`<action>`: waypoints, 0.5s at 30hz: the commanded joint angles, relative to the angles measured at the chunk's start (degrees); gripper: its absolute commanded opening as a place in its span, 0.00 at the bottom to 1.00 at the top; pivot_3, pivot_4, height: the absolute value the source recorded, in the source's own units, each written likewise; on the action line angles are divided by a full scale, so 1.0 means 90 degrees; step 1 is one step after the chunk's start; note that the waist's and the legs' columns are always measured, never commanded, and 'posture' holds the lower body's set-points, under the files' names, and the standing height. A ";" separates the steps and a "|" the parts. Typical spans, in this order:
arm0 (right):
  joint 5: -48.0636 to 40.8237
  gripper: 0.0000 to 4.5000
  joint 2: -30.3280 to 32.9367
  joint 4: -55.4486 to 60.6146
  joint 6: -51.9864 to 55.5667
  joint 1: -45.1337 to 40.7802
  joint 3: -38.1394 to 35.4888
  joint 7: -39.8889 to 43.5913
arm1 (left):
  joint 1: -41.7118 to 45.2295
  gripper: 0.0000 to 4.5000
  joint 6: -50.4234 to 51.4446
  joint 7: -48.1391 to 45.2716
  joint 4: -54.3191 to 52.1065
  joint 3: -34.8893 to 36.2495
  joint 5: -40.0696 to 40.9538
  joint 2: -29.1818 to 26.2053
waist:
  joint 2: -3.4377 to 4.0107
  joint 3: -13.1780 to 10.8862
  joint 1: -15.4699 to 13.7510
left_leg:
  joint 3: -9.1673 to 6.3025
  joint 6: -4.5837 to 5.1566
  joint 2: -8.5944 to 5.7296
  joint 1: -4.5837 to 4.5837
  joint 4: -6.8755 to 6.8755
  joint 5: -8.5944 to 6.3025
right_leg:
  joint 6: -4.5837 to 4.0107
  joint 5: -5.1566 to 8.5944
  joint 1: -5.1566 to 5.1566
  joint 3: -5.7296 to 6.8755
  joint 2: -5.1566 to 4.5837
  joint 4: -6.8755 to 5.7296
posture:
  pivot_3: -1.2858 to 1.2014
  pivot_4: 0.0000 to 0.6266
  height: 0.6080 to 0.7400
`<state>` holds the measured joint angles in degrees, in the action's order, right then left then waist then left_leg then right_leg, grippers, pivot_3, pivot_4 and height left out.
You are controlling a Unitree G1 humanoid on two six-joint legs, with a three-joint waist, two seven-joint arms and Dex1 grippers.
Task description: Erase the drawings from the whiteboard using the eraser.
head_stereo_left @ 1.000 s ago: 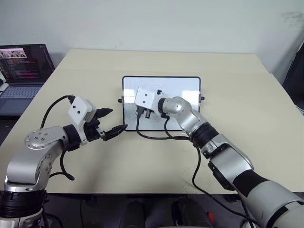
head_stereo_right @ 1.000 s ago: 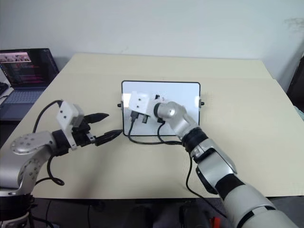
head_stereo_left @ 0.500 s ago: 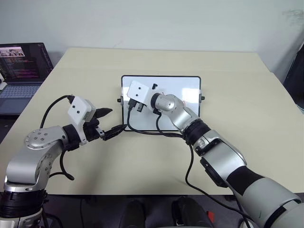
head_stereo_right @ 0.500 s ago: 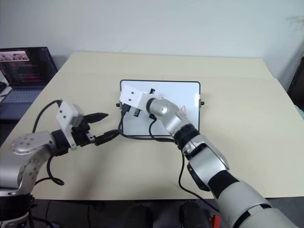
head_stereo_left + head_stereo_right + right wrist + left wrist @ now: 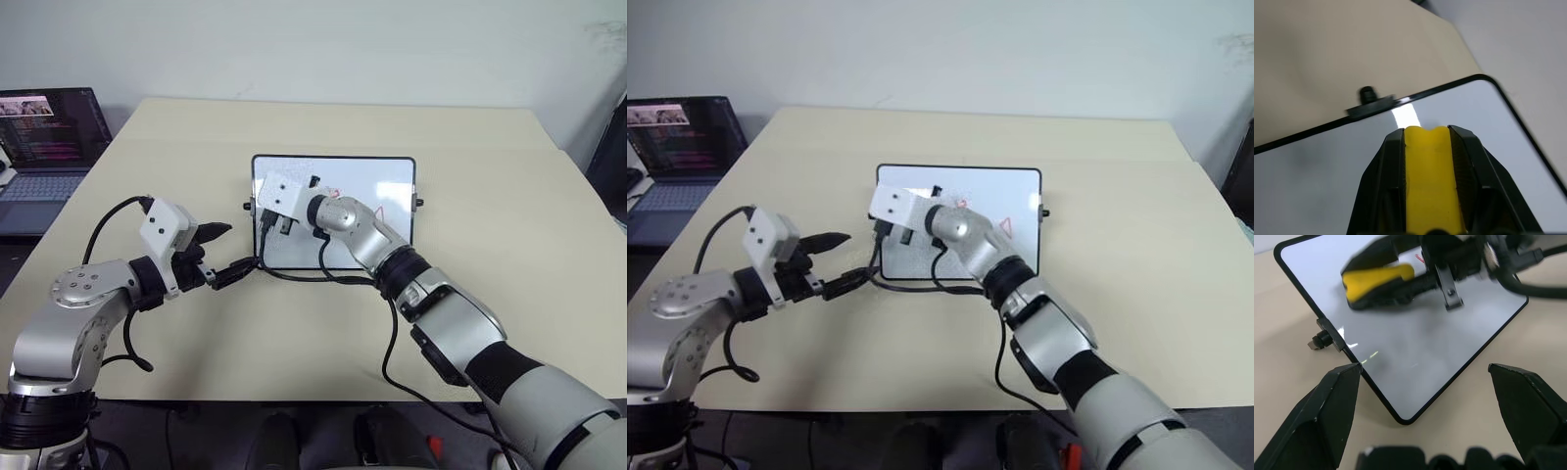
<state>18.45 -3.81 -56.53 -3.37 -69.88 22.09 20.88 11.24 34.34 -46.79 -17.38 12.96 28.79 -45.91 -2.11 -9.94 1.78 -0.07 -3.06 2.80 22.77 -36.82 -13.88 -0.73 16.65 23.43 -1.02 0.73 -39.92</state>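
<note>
Whiteboard (image 5: 387, 186) left half masked by the right arm, red drawings (image 5: 373, 208) partly covered and too small to read, eraser (image 5: 1376, 276) blurred, laptop (image 5: 44, 132) cropped by the frame edge, screen text illegible

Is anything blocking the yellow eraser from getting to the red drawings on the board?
Nothing visible is. The right gripper holds the eraser over the whiteboard, and the red drawings lie on bare white board beside the arm. The left gripper waits open at the board's left edge.
</note>
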 commanded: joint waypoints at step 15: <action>-0.1097 0.21 0.0709 0.4417 0.2217 0.1524 -0.1052 0.1318 | 0.0407 1.00 -0.0235 -0.0170 0.0114 -0.0185 0.0002 0.0089 | 0.0001 -0.0007 -0.0023 | -0.0025 -0.0002 0.0000 0.0022 0.0000 -0.0002 | 0.0001 0.0000 0.0008 0.0003 -0.0003 0.0014 | 0.52 0.24 1.00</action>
<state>10.84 1.98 -24.71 13.06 -57.25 14.30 31.31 13.90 33.37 -48.11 -15.70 10.91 28.79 -44.93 -2.11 -10.00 1.58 -0.38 -3.09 2.80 22.99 -36.79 -13.91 -0.70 16.67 23.50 -0.95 0.70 -39.72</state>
